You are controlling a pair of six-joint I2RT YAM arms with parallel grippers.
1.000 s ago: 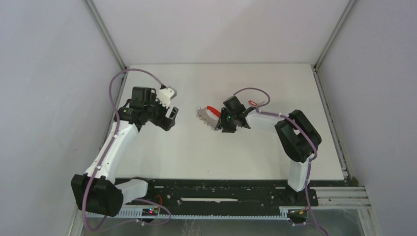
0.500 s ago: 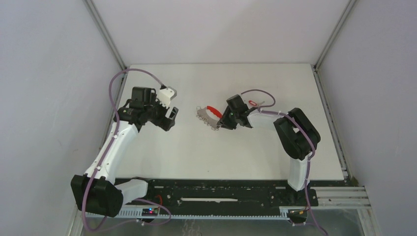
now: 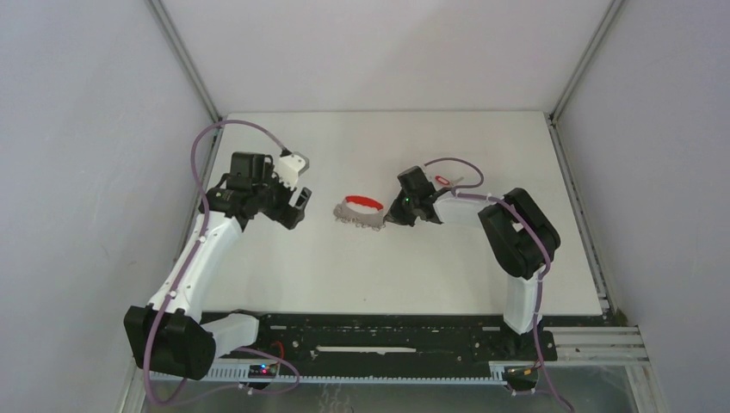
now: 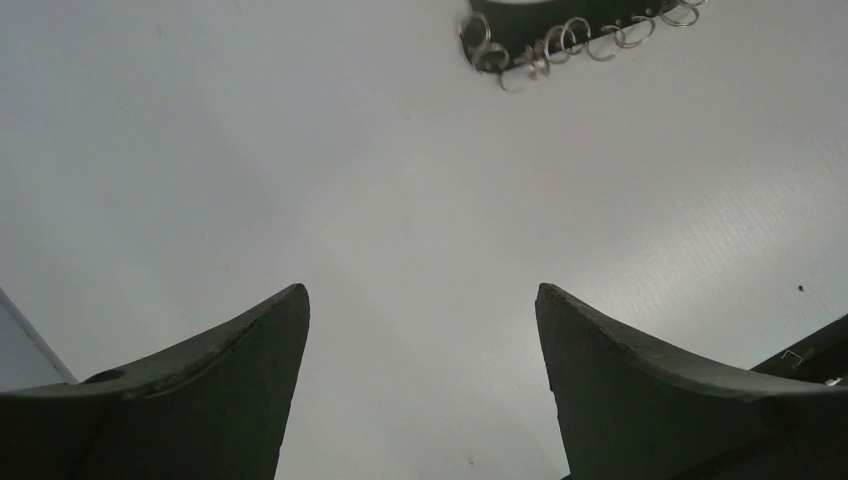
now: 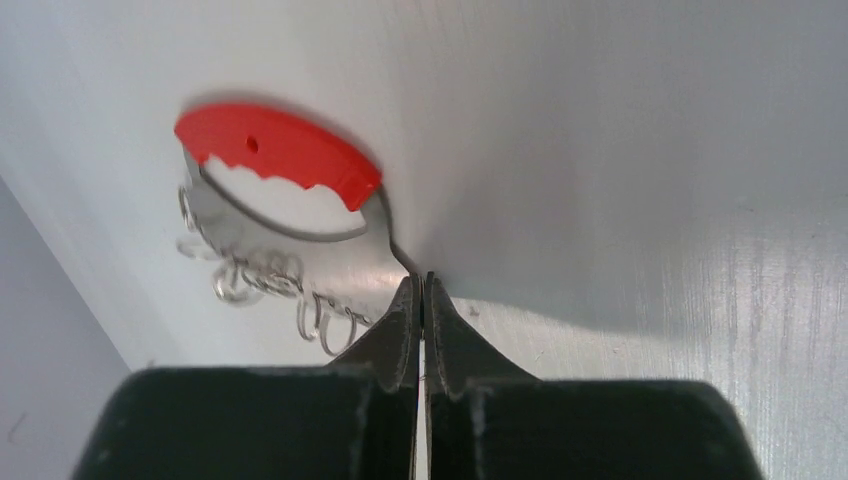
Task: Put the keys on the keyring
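The keyring (image 5: 275, 150), a red curved grip on a flat metal plate edged with small silver rings, sits mid-desk (image 3: 430, 275). The right gripper (image 5: 422, 292) is pressed together, pinching the corner of its plate. The left gripper (image 4: 420, 292) hangs spread wide to its left, and a red-tagged key (image 3: 442, 181) lies near the right gripper, farther back.
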